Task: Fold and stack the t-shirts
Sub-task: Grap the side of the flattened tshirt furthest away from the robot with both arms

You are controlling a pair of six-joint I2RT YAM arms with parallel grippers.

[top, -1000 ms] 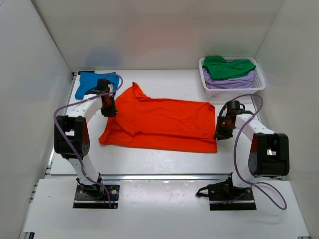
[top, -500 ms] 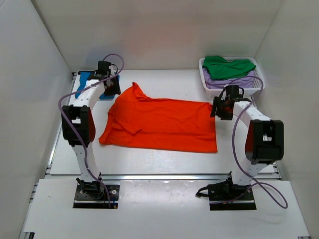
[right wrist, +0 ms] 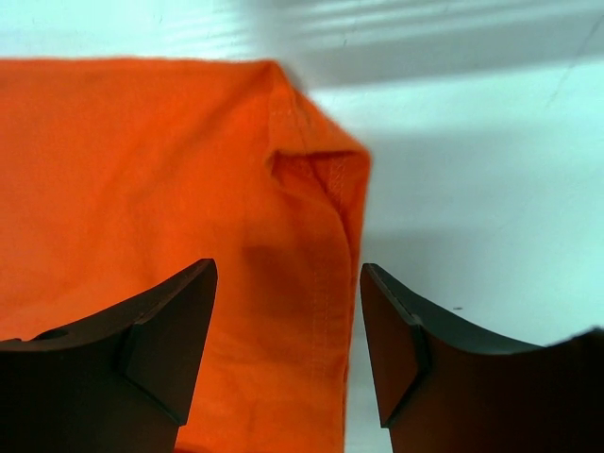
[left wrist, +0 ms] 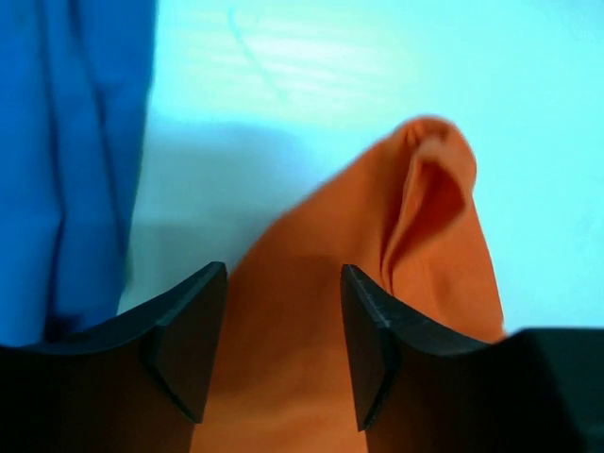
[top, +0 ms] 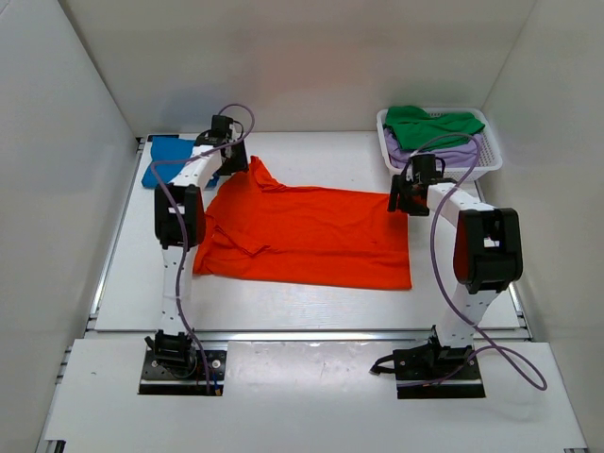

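Now poised wide open and empty over the orange t-shirt (top: 311,236) spread on the table (top: 283,302), left gripper (left wrist: 283,274) at its humped far-left fold, right gripper (right wrist: 288,274) at its curled far-right corner; could pinch one layer only and drag it askew.

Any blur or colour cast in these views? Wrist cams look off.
Left wrist: soft focus, bright orange cloth t-shirt and blue cloth t-shirt smeared, white table tinted cyan. Right wrist: same cyan cast, but hem stitching reads sharp. Top external: even light, neutral white, no glare.

Bright, even light; wrist views soft (bluish cast).
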